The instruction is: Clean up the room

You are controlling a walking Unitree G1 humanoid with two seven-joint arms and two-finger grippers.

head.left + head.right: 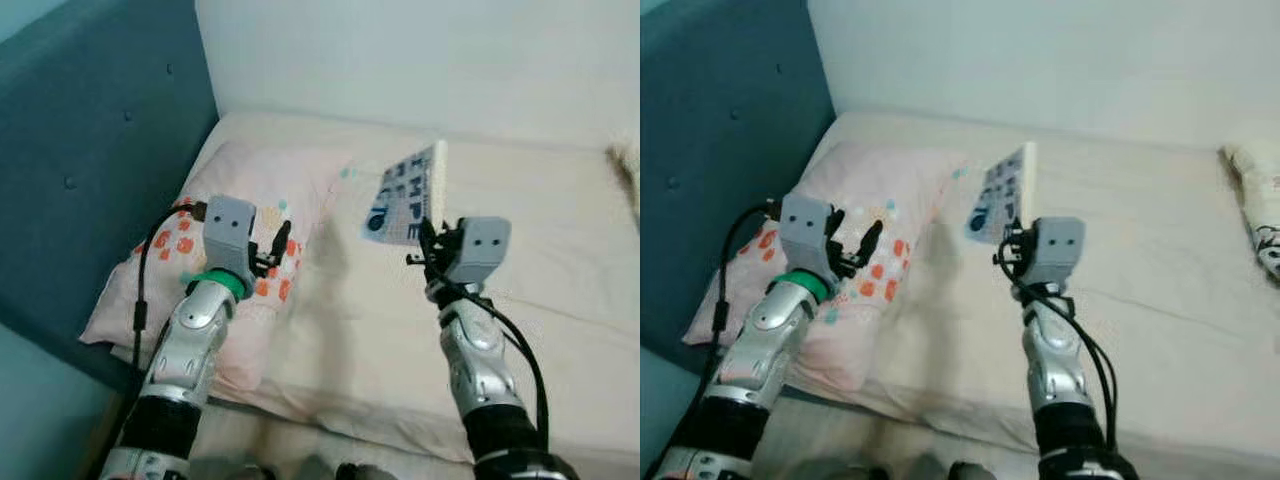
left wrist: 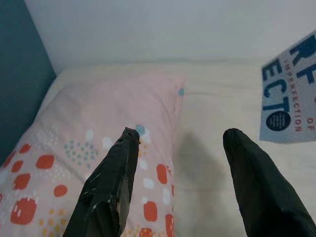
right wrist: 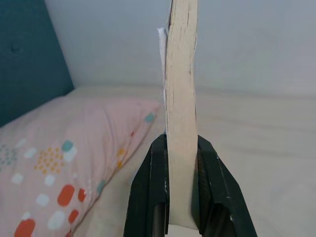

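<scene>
My right gripper (image 1: pixel 428 243) is shut on a paperback book (image 1: pixel 408 196) with a pale blue cover and dark lettering, held upright above the cream bed (image 1: pixel 560 260). In the right wrist view the book's page edge (image 3: pixel 180 123) stands clamped between both black fingers (image 3: pixel 148 192). My left gripper (image 1: pixel 278 246) is open and holds nothing, hovering over a pink pillow (image 1: pixel 250 190) with red and teal spots. The left wrist view looks between its spread fingers (image 2: pixel 111 182) at the pillow (image 2: pixel 98 128) and the book cover (image 2: pixel 291 98).
A teal padded headboard (image 1: pixel 90 130) rises on the left, and a pale wall (image 1: pixel 420 60) runs behind the bed. A patterned cloth item (image 1: pixel 1260 200) lies at the bed's right edge. The mattress's front edge (image 1: pixel 340 420) is near my arms.
</scene>
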